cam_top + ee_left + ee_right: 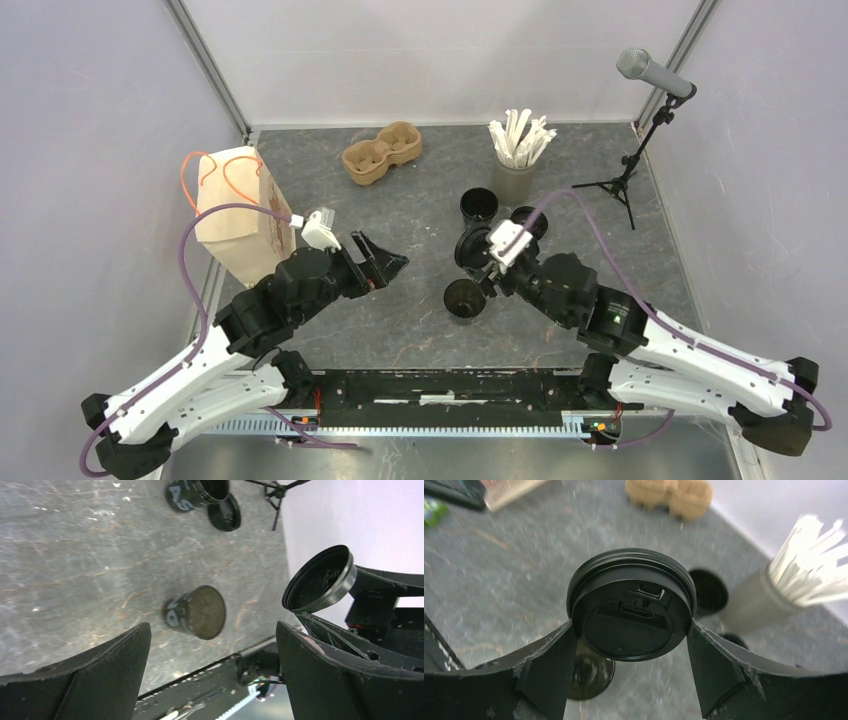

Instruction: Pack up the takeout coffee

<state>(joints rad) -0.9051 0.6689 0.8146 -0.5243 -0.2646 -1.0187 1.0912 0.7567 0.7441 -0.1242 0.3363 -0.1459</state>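
Observation:
A small black paper cup (464, 298) stands lidless on the table, brown inside. It also shows in the left wrist view (197, 612) and, blurred, in the right wrist view (589, 672). My right gripper (472, 250) (630, 628) is shut on a round black plastic lid (631, 605), held in the air just beyond and above that cup; the lid also shows in the left wrist view (320, 580). My left gripper (380, 262) (212, 680) is open and empty, left of the cup. A second lidless black cup (479, 205) and a loose lid (530, 220) sit farther back.
A brown pulp two-cup carrier (382, 153) lies at the back. A grey cup of white sticks (515, 170) stands back right. A paper bag with orange handles (235, 210) stands at the left. A microphone on a tripod (625, 180) is at the right.

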